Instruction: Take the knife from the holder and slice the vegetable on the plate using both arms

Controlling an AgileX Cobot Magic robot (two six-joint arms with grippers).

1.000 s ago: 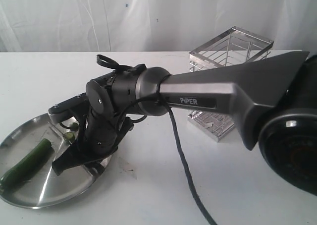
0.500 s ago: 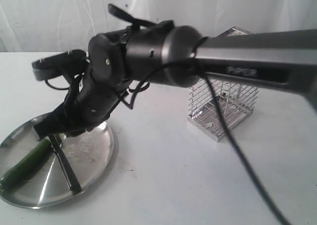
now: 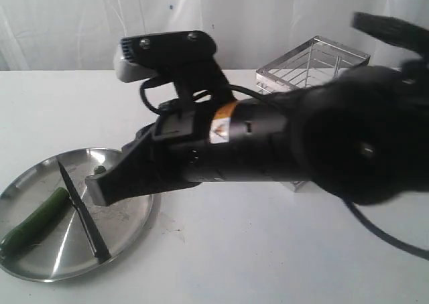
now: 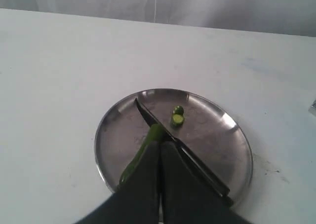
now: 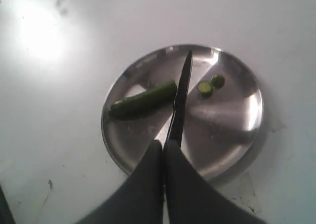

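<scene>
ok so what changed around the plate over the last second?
The right tool rose off the plate and drew back, letting go of the knife, which now lies flat on the plate beside the vegetable. The tool is now shut and empty. The vegetable, the two cut slices, the plate and the holder stayed put.

Dark green vegetable [image 3: 33,222], black knife [image 3: 80,210], scuffed silver plate [image 3: 40,177] and holder [image 3: 312,63] — white table [image 3: 234,264].

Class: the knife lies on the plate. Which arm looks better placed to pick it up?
Probably right: the right fingers line up with the knife; the left fingers hang over the vegetable.
</scene>
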